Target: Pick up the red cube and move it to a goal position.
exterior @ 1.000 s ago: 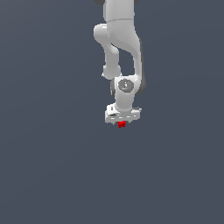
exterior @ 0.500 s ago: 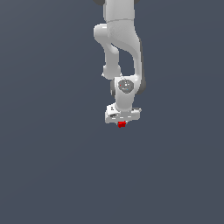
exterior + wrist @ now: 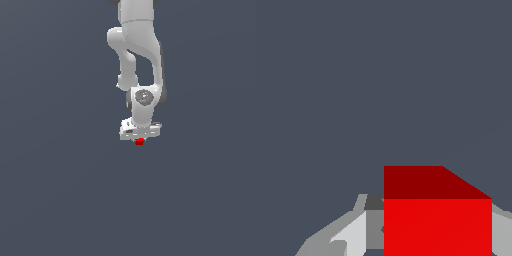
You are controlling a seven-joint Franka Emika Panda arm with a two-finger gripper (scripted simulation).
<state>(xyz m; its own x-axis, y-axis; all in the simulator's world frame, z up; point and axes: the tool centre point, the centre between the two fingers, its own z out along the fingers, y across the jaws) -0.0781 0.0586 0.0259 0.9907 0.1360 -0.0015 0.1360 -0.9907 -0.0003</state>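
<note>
In the exterior view the white arm [image 3: 137,55] hung down from the top edge of the frame, a little right of centre, against a plain dark grey-blue background. Its gripper [image 3: 139,139] pointed straight down near mid-frame. The red cube [image 3: 139,142] sat directly under the gripper body, showing as a small red spot just below it. In the wrist view the cube [image 3: 437,220] filled the lower right of the frame, with a pale grey finger [image 3: 351,235] flush against one side and another pale part against the opposite side, so the jaws pinched the cube.
</note>
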